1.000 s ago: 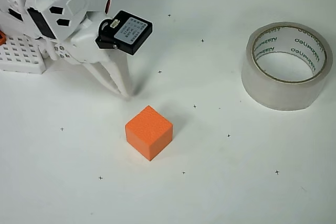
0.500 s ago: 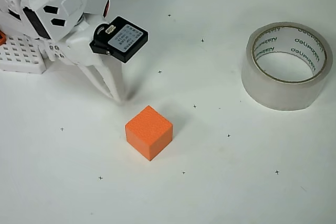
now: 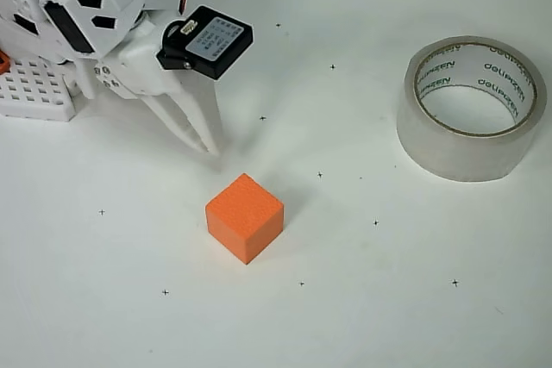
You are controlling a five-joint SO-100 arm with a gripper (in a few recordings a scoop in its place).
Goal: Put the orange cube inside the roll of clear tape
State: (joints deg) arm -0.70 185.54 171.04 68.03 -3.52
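White gripper (image 3: 210,146), fingers nearly closed and grasping nothing, is hovering just above-left of the cube (image 3: 245,217), which is sitting free on the table (image 3: 362,316), well apart from the tape (image 3: 471,108), awaiting pickup.

White perforated block (image 3: 34,96) on white table (image 3: 388,299)

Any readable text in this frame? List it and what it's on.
Green lettering, repeated around the inner core of the roll of clear tape: a brand word, mirrored or upside down, too blurred to spell with confidence.
White label on the black block above the gripper: lines of print, too small to read.
The orange cube: no text.
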